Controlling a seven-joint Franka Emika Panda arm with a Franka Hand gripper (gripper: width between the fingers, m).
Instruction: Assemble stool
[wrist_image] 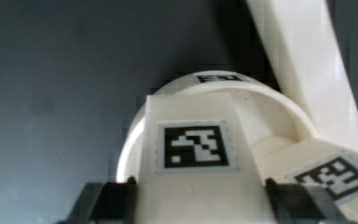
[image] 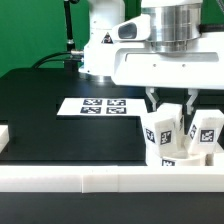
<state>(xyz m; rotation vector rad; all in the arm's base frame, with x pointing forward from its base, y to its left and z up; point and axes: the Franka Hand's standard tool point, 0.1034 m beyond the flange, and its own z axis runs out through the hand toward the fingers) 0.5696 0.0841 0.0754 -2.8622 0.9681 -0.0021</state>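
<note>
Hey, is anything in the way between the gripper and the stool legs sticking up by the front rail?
Nothing visible is. In the exterior view the gripper hangs right above the upright legs: one leg sits between its fingers and a second leg stands to the exterior view's right. The wrist view shows a tagged leg close up, unobstructed.

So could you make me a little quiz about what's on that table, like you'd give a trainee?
1. True or false: the marker board is lying flat on the table.
2. The gripper is directly above: A) the marker board, B) the stool legs, C) bare table.
3. Fill in: the square tags on the legs are black and ____.

Key: 1 true. 2 B; the wrist view shows a tagged leg right at the fingers, though whether it is clamped cannot be told. 3 white.
</note>
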